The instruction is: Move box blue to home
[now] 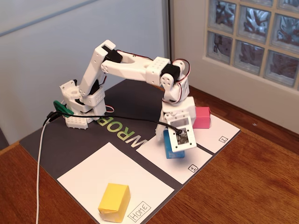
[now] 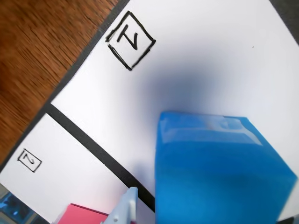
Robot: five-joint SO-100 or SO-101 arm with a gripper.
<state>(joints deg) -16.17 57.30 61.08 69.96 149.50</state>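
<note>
**Arm bent low over the blue box on sheet "1"**

From where I stand, the white arm (image 1: 135, 65) reaches out from its base and folds down over the smaller white sheet marked "1" (image 1: 187, 161). The gripper (image 1: 174, 140) sits right at the blue box (image 1: 172, 148), which shows below the wrist camera housing and partly hidden by it. In the wrist view the blue box (image 2: 219, 172) fills the lower right, with one pale fingertip (image 2: 125, 209) poking up just left of it; the other finger is out of sight, so I cannot tell whether the claw is clamped on the box or merely around it. Whether the box rests on the paper or is lifted, I cannot tell either.

The pink box (image 1: 202, 117) stands just behind the arm on the sheet marked "2" (image 1: 219, 133). The yellow box (image 1: 114, 201) lies on the big Home sheet (image 1: 100, 175), near its label, well apart from the blue one. A dark mat (image 1: 60, 140) lies under the sheets on the wooden table (image 1: 243, 186).
</note>
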